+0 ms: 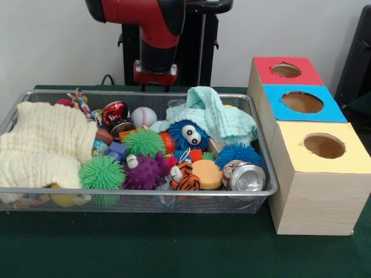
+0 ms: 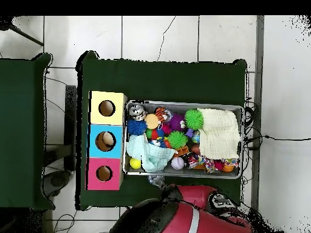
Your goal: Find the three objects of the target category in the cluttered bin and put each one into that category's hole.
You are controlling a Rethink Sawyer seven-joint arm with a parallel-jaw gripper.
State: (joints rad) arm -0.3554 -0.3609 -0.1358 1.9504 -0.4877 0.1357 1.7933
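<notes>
A robotics lab: Sawyer arm, green-clothed table, tiled floor.

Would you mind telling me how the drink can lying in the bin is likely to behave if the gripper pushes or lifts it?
The drink can lies on its side against the bin's wire wall, so a push would probably roll it. Its shiny metal looks smooth, so it may slip. It is probably light and could dent if squeezed.

— What lies in the wire bin?

— A cream cloth at one end, a mint cloth (crumpled) at the other, with spiky balls between.

— And beside it?

— A wooden box touching the bin, with yellow, blue and red holes. The red arm shows below.
</notes>
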